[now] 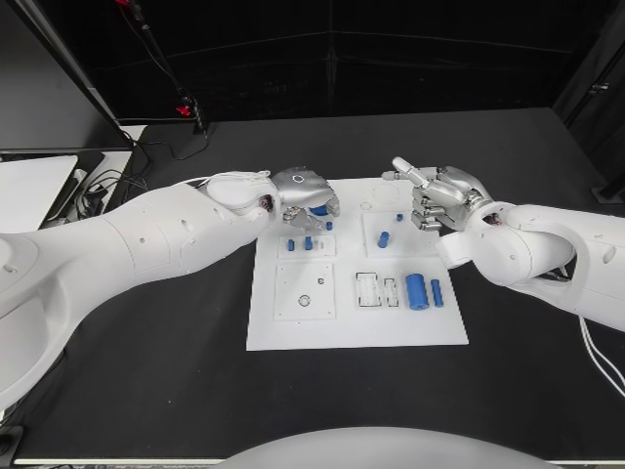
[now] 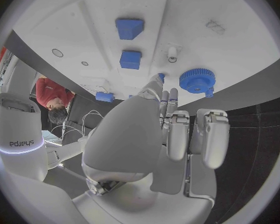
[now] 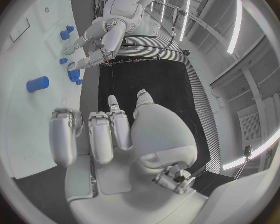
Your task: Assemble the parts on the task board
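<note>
The white task board (image 1: 354, 327) lies mid-table. My left hand (image 1: 302, 200) hangs over its far left corner, fingers pointing down at the board (image 2: 239, 40). A blue gear (image 2: 196, 79) lies right beside the fingertips, and they reach down to that gear (image 3: 73, 75). A small blue piece (image 2: 160, 77) peeks out behind the thumb tip; whether it is pinched is hidden. Two blue blocks (image 2: 129, 27) stand further along the board. My right hand (image 1: 433, 195) hovers over the far right corner, fingers apart and holding nothing. Its fingers (image 3: 93, 134) are bare.
More blue parts sit on the board: two small ones (image 1: 300, 243), one peg (image 1: 383, 237) and two cylinders (image 1: 415, 290) at the right. A white peg (image 2: 172, 52) stands near the blocks. White equipment and cables (image 1: 60, 186) lie at the far left.
</note>
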Robot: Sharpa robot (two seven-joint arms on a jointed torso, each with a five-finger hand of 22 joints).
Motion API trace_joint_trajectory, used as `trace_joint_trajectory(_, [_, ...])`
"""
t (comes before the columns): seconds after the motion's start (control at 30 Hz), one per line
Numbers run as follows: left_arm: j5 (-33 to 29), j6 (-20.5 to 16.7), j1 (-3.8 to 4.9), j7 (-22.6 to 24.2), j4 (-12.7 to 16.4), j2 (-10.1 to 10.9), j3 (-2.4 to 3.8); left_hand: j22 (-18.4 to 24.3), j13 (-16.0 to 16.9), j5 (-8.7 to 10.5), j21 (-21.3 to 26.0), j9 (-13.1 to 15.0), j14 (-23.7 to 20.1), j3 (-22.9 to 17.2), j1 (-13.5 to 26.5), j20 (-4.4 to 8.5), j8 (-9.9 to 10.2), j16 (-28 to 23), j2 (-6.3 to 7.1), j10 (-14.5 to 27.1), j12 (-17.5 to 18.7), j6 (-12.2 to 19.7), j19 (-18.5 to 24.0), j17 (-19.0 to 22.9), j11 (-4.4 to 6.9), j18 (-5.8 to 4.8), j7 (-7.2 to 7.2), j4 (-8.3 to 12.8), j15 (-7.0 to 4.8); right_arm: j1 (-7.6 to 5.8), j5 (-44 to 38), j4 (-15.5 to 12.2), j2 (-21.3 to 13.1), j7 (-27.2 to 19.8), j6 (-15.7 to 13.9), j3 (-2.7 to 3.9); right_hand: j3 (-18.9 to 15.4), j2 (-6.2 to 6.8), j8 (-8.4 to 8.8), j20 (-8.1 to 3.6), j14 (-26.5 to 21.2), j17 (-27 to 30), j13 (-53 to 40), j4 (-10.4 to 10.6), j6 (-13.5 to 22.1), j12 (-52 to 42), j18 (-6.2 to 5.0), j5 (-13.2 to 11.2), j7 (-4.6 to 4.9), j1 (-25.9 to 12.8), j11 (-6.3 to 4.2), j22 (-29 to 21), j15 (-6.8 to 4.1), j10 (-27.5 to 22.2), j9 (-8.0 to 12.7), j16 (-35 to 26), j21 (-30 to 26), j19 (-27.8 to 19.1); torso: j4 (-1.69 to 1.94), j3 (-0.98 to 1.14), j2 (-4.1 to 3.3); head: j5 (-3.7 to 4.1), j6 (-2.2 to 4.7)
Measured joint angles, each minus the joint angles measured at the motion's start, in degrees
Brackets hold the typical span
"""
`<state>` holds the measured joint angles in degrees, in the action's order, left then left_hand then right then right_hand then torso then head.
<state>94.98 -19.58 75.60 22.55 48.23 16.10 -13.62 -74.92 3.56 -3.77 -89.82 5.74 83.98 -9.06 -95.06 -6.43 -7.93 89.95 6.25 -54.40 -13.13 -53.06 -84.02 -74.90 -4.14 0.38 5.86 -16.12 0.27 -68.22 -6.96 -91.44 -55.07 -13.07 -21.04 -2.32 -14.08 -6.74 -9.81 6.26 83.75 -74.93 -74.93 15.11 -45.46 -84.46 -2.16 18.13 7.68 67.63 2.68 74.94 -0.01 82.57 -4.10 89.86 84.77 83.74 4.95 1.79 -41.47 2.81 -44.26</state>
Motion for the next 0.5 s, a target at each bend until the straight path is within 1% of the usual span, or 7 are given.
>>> trace_joint_trajectory(0.07, [0.0, 0.2, -0.08, -0.1, -0.2, -0.1, 0.00, 0.0, 0.0, 0.00, 0.0, 0.0, 0.0, -0.2, -0.3, 0.00, 0.0, 0.0, 0.27, -0.2, 0.0, -0.1, 0.0, 0.0, 0.16, 0.00, -0.09, 0.0, 0.00, 0.00, 0.0, 0.0, 0.0, 0.0, 0.0, 0.00, 0.0, 0.00, 0.00, 0.00, 0.0, 0.0, 0.0, 0.0, 0.0, 0.1, 0.00, 0.0, 0.00, 0.0, -0.02, 0.0, 0.00, -0.4, 0.0, 0.0, -0.5, 0.0, 0.00, 0.00, -0.01, 0.00, 0.07])
trace_joint_trajectory(0.2, [0.1, 0.7, -0.24, -0.1, -0.6, -0.3, 0.01, 0.0, 0.0, -0.22, 0.0, 0.0, 0.0, -0.3, -0.3, 0.00, 0.0, 0.0, 0.27, -0.2, 0.0, -0.3, 0.0, 0.0, 0.16, 0.00, 0.10, 0.0, 0.00, 0.00, 0.0, -0.1, 0.1, -0.1, 0.0, 0.00, 0.0, 0.00, 0.01, 0.00, 0.0, 0.0, 0.0, 0.0, 0.0, 0.1, -0.01, 0.0, 0.00, 0.0, -0.02, 0.0, 0.00, -0.4, 0.0, 0.0, -0.9, 0.0, -0.03, -0.01, -0.01, 0.10, 0.14])
trace_joint_trajectory(0.37, [0.1, 1.1, -0.43, -0.2, -1.0, -0.6, 0.01, 0.0, 0.0, -0.21, 0.0, 0.0, 0.0, -0.7, -0.3, 0.00, 0.0, 0.0, 0.27, -0.2, 0.3, -0.7, 0.0, 0.0, 0.16, 0.00, -0.30, -0.1, 0.00, 0.00, 0.0, -0.1, 0.1, -0.1, 0.0, 0.00, 0.0, 0.00, 0.01, 0.00, 0.0, 0.0, 0.0, 0.0, 0.0, 0.1, -0.01, 0.0, 0.00, 0.0, -0.02, 0.0, 0.00, -0.4, 0.0, 0.0, -1.1, 0.0, -0.01, 0.00, -0.01, 0.29, 0.16])
trace_joint_trajectory(0.5, [0.1, 1.4, -0.60, -0.2, -1.3, -1.0, 0.01, 0.0, 0.0, -0.21, 0.0, 0.0, 0.0, -1.0, -0.5, 0.00, 0.0, 0.0, 0.05, -0.3, 0.3, -1.3, 0.0, 0.0, 0.05, 0.00, -0.10, -0.1, 0.00, 0.00, 0.0, -0.1, 0.1, -0.1, 0.0, 0.00, 0.0, 0.00, 0.02, 0.00, 0.0, 0.0, 0.0, 0.0, 0.0, 0.1, -0.01, 0.0, 0.00, 0.0, -0.02, 0.0, 0.00, -0.4, 0.0, 0.0, -1.2, 0.0, 0.04, 0.02, -0.01, 0.32, 0.09])
